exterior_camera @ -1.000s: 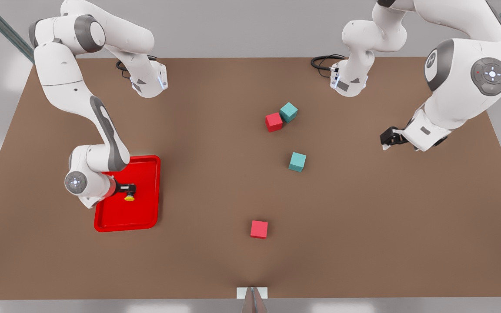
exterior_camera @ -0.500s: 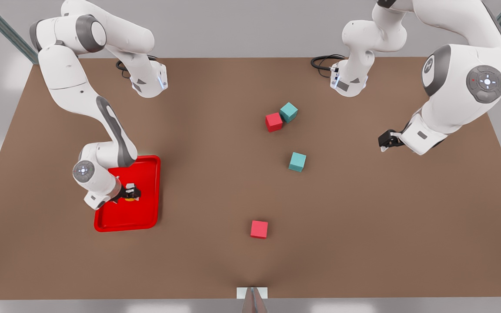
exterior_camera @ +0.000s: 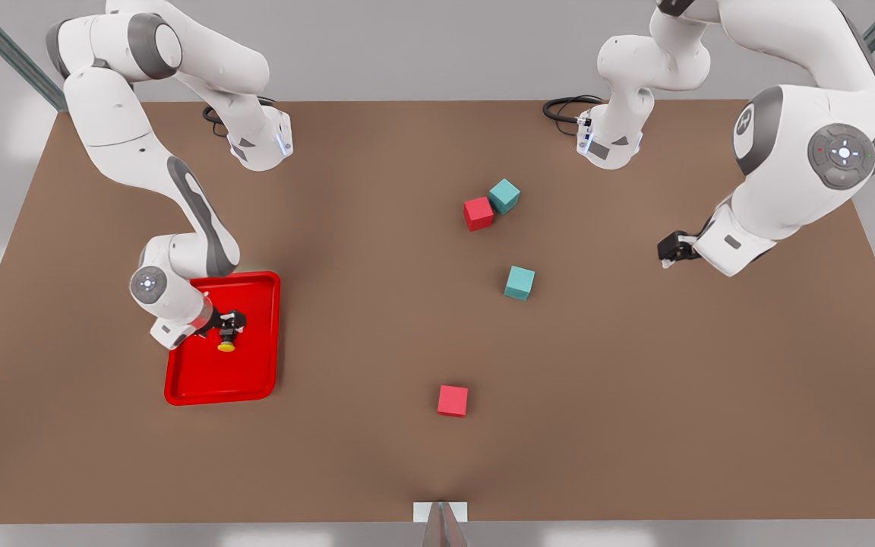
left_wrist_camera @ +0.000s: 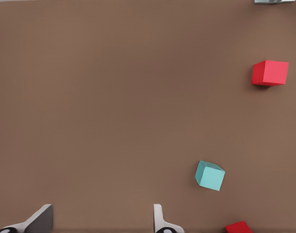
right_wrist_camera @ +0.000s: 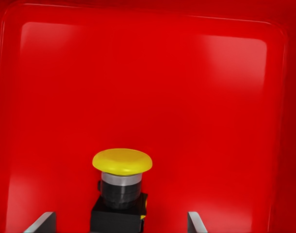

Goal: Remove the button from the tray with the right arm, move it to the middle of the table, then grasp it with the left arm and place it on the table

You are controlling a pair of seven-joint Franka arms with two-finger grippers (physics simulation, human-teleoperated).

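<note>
— Where's your button (exterior_camera: 225,346)?
— In the tray (exterior_camera: 255,380), lower left of the front view, lying down, yellow cap toward the bottom edge. Your right gripper (exterior_camera: 231,325) straddles its body, spread, not gripping.
— The other?
— Left gripper (exterior_camera: 668,253), right side, parted and empty above the table (exterior_camera: 377,319).

From my feed I see a pale grey floor (exterior_camera: 422,53) around the brown bench (exterior_camera: 377,319), soft light patches on it, a dark metal strut (exterior_camera: 4,53) at each far corner, two black cables (exterior_camera: 567,106).
</note>
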